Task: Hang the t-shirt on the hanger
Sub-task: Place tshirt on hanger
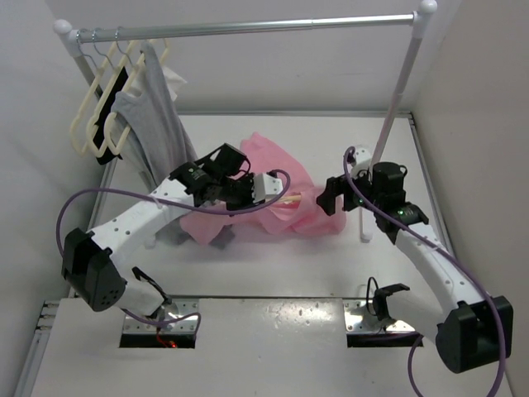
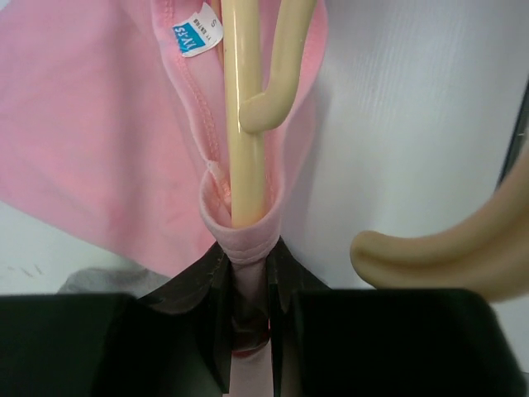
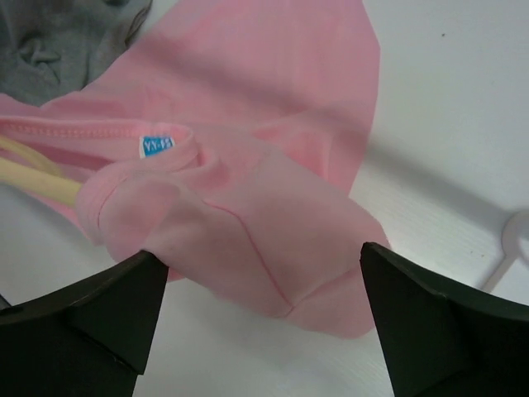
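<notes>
The pink t-shirt (image 1: 277,169) lies bunched on the table's middle. My left gripper (image 1: 258,188) is shut on its collar hem (image 2: 241,238). The peach-beige hanger's arm (image 2: 244,124) runs down into that pinched fold. The hanger's hook (image 2: 285,58) and another curved part of it (image 2: 450,248) stick out beside it. The blue neck label (image 2: 197,33) shows near the collar. My right gripper (image 1: 331,197) is open just right of the shirt. Its fingers (image 3: 99,314) straddle a pink fold (image 3: 248,215) without touching it. The hanger's arms (image 3: 37,178) enter the collar at that view's left.
A clothes rack spans the back, with its rail (image 1: 248,27) and a right post (image 1: 395,116) whose foot (image 3: 511,248) is close to my right gripper. Cream hangers (image 1: 91,116), a black garment (image 1: 116,99) and a gray garment (image 1: 157,116) hang at the left.
</notes>
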Controlling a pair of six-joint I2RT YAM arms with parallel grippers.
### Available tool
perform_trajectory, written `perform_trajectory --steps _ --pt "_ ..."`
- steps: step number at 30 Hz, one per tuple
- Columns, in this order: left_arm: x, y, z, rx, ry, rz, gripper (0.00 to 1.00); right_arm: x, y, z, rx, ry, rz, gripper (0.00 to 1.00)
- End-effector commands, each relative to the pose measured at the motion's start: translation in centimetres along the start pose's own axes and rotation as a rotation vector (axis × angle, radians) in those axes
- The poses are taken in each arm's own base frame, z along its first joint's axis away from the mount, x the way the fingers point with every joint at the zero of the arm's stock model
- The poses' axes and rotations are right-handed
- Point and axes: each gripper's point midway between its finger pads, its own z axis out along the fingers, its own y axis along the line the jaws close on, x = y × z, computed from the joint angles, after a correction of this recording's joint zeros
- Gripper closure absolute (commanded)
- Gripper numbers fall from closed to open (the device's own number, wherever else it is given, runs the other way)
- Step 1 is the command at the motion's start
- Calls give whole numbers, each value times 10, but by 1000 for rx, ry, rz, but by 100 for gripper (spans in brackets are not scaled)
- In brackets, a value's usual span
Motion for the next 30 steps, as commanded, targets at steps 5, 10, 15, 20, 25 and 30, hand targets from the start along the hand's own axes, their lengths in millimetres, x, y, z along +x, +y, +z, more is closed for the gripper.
perform_trajectory --steps 5,10,15,20,25,30 --pt "-24 -16 -2 114 -96 29 100 -99 19 -32 -30 -187 -160 1" --pt "-33 -6 -6 96 -103 89 100 -99 60 -38 -255 -110 -307 4" --pt "-41 7 -5 82 -107 127 100 -100 81 -40 -375 -58 -410 3" --pt "-55 8 -8 99 -145 134 100 -56 94 -24 -492 98 -381 3" --pt "-54 5 -5 126 -148 138 100 -30 88 -7 -468 147 -388 3" --pt "-62 5 -9 130 -177 155 100 -41 82 20 -376 56 -383 13"
